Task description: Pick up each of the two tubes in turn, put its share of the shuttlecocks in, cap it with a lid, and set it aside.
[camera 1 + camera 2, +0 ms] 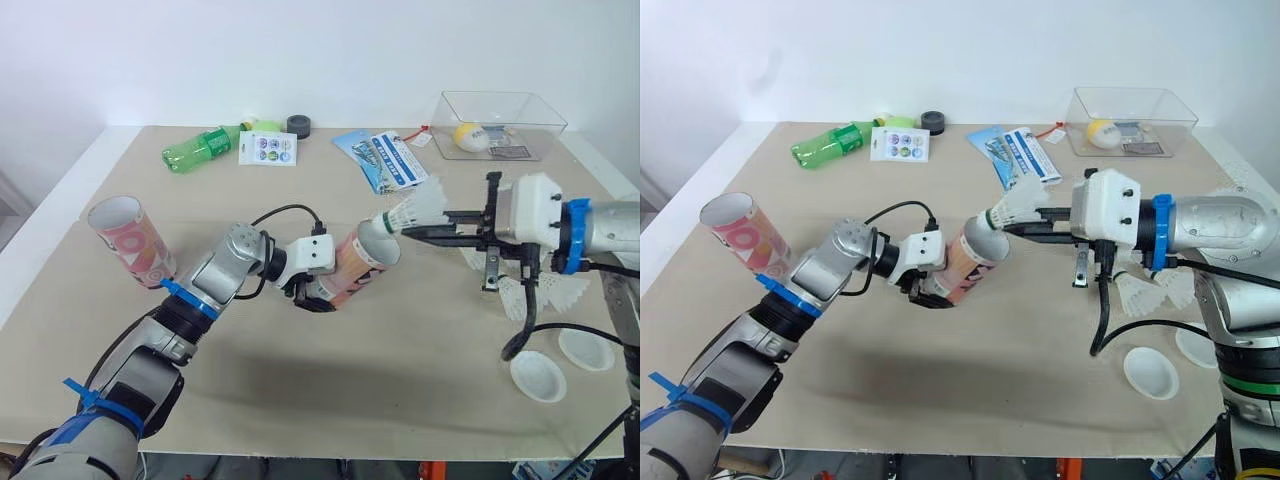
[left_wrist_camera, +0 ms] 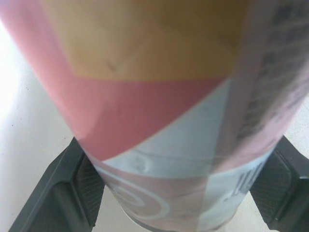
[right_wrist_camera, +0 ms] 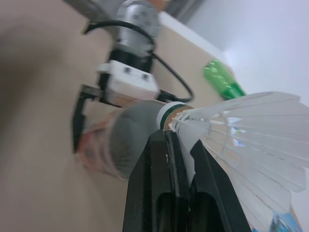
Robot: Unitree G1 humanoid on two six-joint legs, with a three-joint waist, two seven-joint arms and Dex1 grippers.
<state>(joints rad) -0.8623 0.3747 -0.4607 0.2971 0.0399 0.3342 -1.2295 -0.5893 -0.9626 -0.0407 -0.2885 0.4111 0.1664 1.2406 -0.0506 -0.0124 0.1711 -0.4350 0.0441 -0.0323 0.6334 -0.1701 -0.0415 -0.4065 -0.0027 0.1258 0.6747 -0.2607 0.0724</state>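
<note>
My left gripper is shut on a pink patterned tube, held tilted above the table with its open mouth facing right. My right gripper is shut on a white shuttlecock, whose cork tip sits right at the rim of that tube's mouth. A second pink tube stands upright at the table's left side. Several more shuttlecocks lie on the table under my right arm. Two white lids rest near the front right. In the left wrist view both fingers press the tube.
A green bottle, a sticker card and a black tape roll lie at the back. Blue leaflets sit mid-back. A clear box holding a yellow ball stands back right.
</note>
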